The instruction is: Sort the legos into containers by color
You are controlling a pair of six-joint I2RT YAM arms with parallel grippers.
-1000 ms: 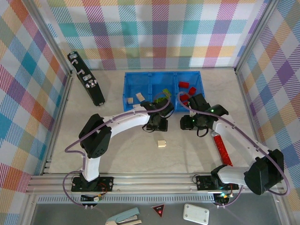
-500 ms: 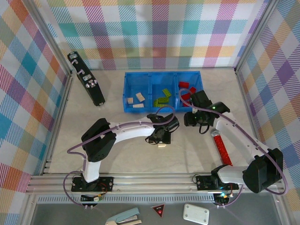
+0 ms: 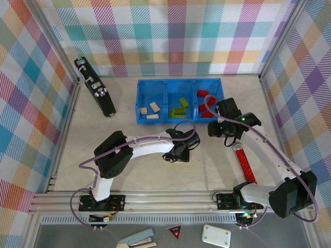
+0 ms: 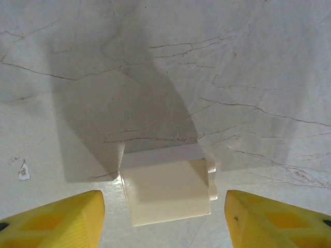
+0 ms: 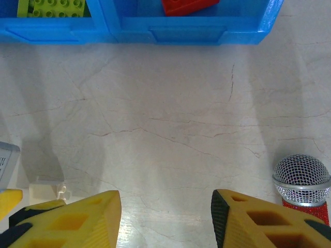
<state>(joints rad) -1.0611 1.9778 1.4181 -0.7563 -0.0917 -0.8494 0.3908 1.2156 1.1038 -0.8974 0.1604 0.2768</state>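
Your left hand [image 4: 164, 207] sits spread open around the cream lego [image 4: 168, 188] on the surface [image 4: 232, 62], not gripping; a second ago it was up by the blue tray [image 3: 178, 121]. Right hand [image 5: 165, 219] empty, open. Pale marbled surface, plaid walls [image 3: 176, 36] behind.

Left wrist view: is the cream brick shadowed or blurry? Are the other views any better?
Left wrist: the cream brick sits in a broad soft shadow, edges slightly soft but readable. Right wrist: sharper, with the tray wall and microphone mesh crisp; the same brick is small and shaded near the left edge. Top external: even light, no obvious glare.
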